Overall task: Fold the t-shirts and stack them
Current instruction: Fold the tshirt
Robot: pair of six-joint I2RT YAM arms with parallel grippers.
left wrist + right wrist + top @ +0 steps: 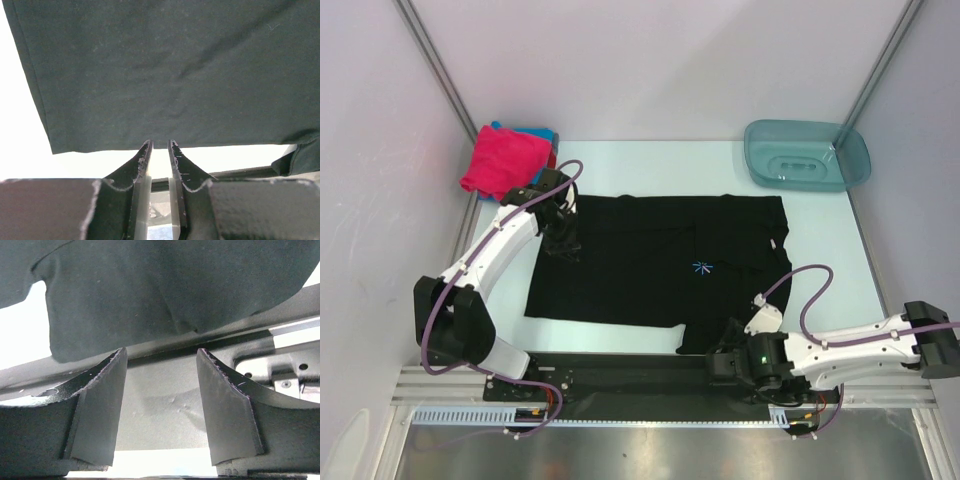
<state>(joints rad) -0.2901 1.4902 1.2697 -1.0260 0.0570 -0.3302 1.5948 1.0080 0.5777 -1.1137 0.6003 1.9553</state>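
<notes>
White tabletop (820,260) holds the black t-shirt (650,260) spread unfolded, magenta t-shirt (505,160) already folded at its far-left corner; right claw (160,352) gapes empty, left claw (160,144) nearly together, grip unclear.

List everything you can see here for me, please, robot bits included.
black t-shirt: one, black with small blue-white print, spread mid-table
folded shirts: one pile, magenta-pink over blue, far left corner
basin: one, translucent teal, far right corner
table: one, white, under everything
left arm: one, white and black, reaching the shirt's left edge
right arm: one, white and black, low at the near edge
left fingers: two, black, narrowly apart at the shirt's hem, grip unclear
right fingers: two, black, wide apart, empty
</notes>
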